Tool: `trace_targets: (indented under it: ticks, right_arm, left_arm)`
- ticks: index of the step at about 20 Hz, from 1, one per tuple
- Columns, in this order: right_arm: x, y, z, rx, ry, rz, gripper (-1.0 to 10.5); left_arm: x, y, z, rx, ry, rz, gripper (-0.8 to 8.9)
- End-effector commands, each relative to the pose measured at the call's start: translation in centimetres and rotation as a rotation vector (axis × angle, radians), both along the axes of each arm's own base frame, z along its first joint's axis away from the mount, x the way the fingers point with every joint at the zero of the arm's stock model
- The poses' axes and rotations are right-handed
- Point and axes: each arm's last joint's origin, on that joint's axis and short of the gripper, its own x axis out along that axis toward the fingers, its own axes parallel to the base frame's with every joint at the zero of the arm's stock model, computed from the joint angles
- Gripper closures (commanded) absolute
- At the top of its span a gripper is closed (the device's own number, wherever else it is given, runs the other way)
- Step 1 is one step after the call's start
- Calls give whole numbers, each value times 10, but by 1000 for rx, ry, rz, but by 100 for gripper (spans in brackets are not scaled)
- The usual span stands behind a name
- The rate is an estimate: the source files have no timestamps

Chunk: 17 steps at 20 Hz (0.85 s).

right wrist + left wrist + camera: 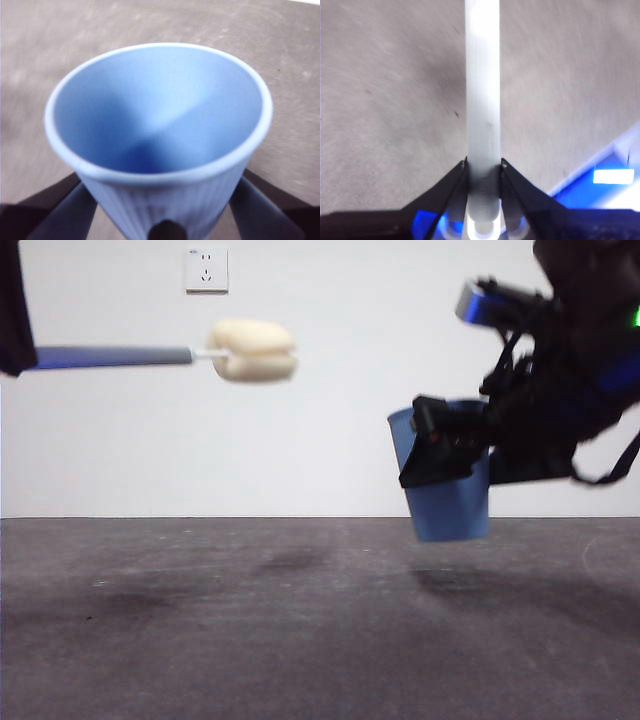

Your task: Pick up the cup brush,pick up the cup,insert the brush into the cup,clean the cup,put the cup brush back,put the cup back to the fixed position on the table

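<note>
The cup brush (pixel 150 355) hangs level in the air at the upper left of the front view, its cream sponge head (pixel 252 350) pointing right. My left gripper (pixel 483 167) is shut on its pale handle (pixel 482 100); in the front view only a dark bit of that arm shows at the left edge. The blue cup (pixel 450 495) is held above the table (pixel 250 620) at the right, tilted, with my right gripper (pixel 445 445) shut around its ribbed side. The right wrist view looks into the cup's empty mouth (pixel 160 110). Brush head and cup are well apart.
A white wall with a socket (pixel 206 269) stands behind the table. Faint shadows of the brush and cup lie on the dark grey surface.
</note>
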Motion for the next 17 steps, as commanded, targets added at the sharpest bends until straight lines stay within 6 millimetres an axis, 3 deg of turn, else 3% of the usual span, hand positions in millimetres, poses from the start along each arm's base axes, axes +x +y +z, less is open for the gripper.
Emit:
trace_targets:
  ticks: [1,5,12,17]
  right_arm:
    - [-12,2,15,-228,55,70,964]
    - [-25,11,26,-528,117,141,963]
    - [-33,20,39,-824,61,282,964]
    - [-36,22,41,-1014,17,317,964]
  left_arm:
    - [1,-2,-3,51,2,-128,822]
    - [-2,-4,-4,38,35,-248,822]
    - [-11,-5,-8,106,78,-388,822]
    - [-10,-17,-15,133,123,-441,822]
